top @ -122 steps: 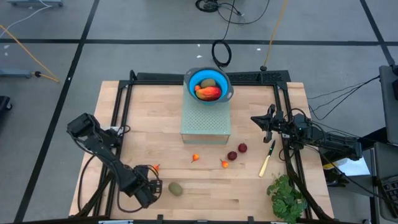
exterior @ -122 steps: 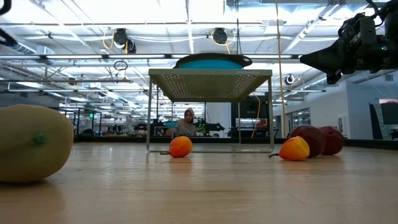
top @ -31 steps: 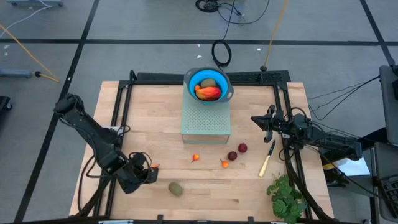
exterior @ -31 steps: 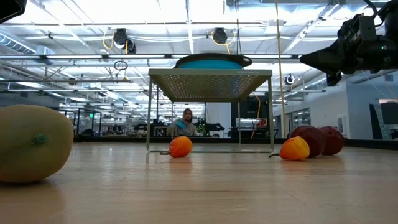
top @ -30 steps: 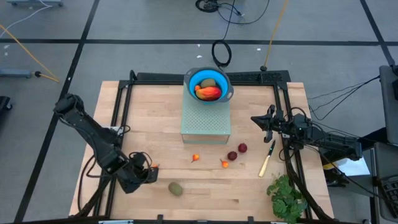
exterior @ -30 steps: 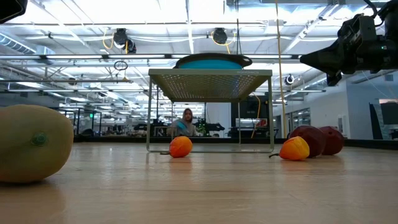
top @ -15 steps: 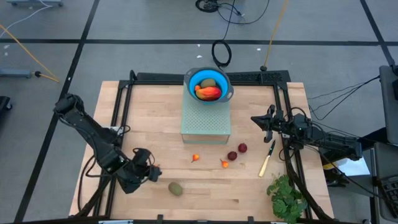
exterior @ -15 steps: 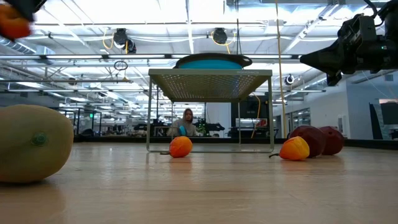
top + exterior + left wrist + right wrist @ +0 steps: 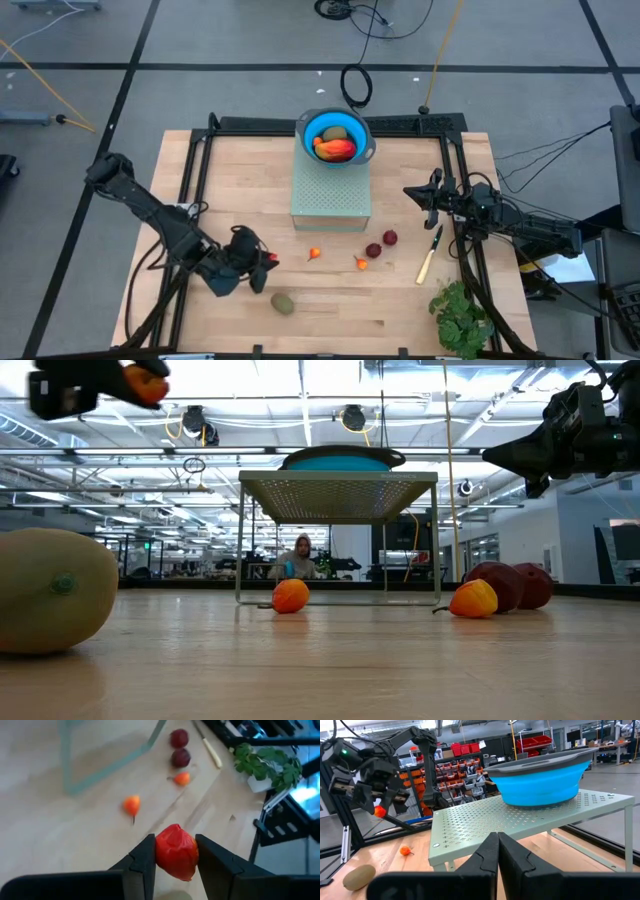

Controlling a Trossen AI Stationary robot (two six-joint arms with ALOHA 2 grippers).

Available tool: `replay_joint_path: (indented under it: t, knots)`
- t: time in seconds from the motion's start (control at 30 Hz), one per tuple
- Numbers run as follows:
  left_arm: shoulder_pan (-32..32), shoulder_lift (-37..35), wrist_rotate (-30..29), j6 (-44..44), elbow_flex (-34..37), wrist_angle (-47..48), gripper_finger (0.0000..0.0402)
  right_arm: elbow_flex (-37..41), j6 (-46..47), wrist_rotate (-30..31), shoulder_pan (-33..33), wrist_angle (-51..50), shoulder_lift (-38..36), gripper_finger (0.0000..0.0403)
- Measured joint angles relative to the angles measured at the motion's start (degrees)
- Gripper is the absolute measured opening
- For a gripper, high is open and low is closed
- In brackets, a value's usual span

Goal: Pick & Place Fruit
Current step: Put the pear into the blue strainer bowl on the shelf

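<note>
1. Fruit piece (image 9: 176,851), small and orange-red, is sitting clamped between the fingers of the left pincer (image 9: 268,259), which is hanging above the wooden surface (image 9: 240,180) with the piece lifted clear of it.
2. Just beside that pincer, toward the surface's near edge, a brownish-green oval fruit (image 9: 283,303) is lying on the wood.
3. Farther out from the left pincer, toward the right arm, two tiny orange-red pieces (image 9: 315,254) are resting apart from each other, with two dark red round fruits (image 9: 389,238) near them.
4. Beyond the left pincer's fingers, a blue bowl (image 9: 335,135) is standing on a perforated stand (image 9: 331,195), holding more fruit.
5. Right pincer (image 9: 423,196) is waiting with its fingers pressed together on nothing, just beside a yellow-handled knife (image 9: 429,256).
</note>
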State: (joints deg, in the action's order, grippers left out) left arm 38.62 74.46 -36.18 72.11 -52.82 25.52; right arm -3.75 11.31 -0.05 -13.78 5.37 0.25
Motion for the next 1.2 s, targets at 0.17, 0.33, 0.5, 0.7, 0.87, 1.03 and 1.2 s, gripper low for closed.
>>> replay_joint_path:
  t: [0.17, 0.33, 0.5, 0.7, 0.87, 1.03, 1.2]
  knots:
    - [-2.21, 0.0, 0.02, -14.82, 0.0, -3.4, 0.0117, 0.0, 0.0, 0.0, 0.0, 0.0, -0.02, 0.0]
    - [-3.68, 0.0, 0.0, -28.68, 0.0, -3.53, 0.0117, -0.01, -0.01, 0.0, -0.01, 0.0, -0.01, 0.0]
    - [-4.78, 0.0, 0.05, -45.11, 0.0, -3.48, 0.0117, 0.0, 0.0, 0.0, -0.02, 0.0, -0.02, 0.0]
    - [-6.75, 0.0, 0.04, -57.42, 0.0, -3.43, 0.0117, -0.01, 0.0, 0.0, 0.0, 0.0, -0.02, 0.0]
    - [-8.61, 0.0, 0.02, -66.94, 0.0, -3.43, 0.0117, -0.02, 0.0, 0.0, -0.01, 0.0, -0.01, 0.0]
    - [-10.04, 0.0, 0.01, -74.81, 0.0, -3.91, 0.0118, -0.01, 0.0, 0.0, -0.01, 0.0, 0.0, 0.0]
    - [-11.26, 0.0, 0.03, -76.52, 0.0, -5.74, 0.0118, -0.01, 0.0, 0.0, -0.02, 0.0, 0.0, 0.0]
